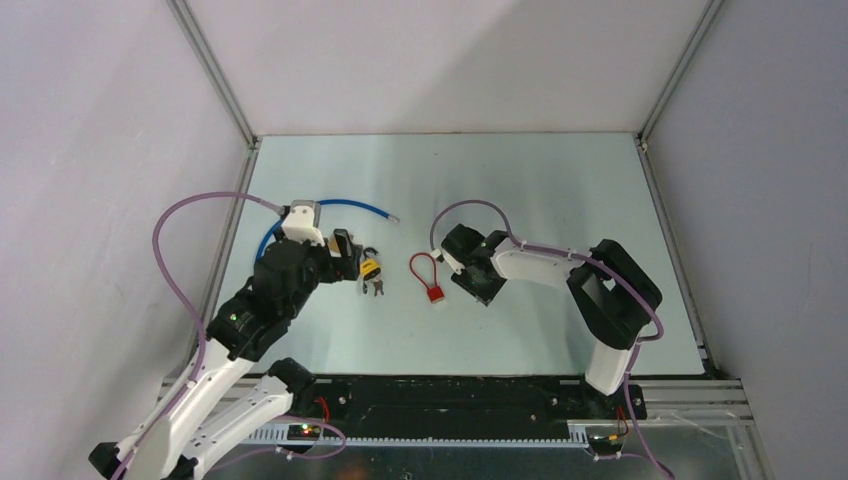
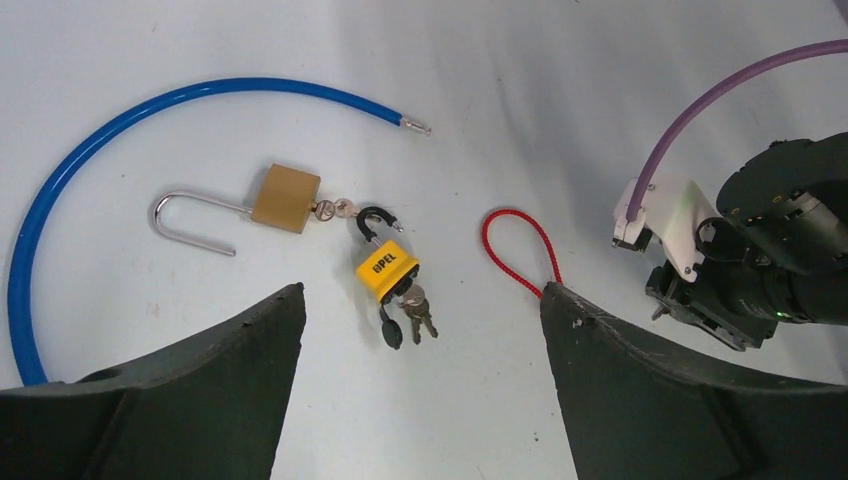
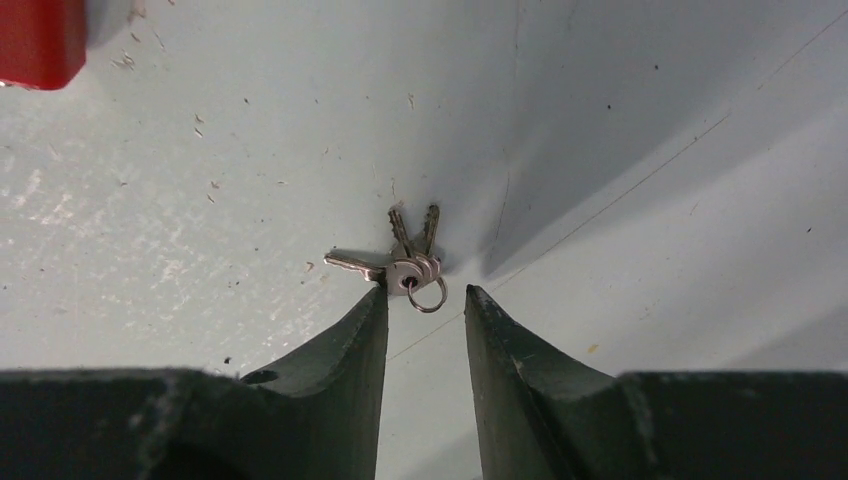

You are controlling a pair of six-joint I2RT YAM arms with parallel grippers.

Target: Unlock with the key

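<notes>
A ring of small silver keys [image 3: 405, 268] lies flat on the pale surface [image 3: 650, 150] at the tips of the right claw [image 3: 425, 292], jaws narrowly apart. Likely light, stiff and slippery: pinch the heads by the ring.

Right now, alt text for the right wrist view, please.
A bunch of silver keys on a ring lies on the pale table, just ahead of the narrowly parted right gripper. A corner of the red padlock shows top left.

Black lettering "OPEL", set slantwise, on the face of the yellow padlock [image 2: 388, 268]
</notes>
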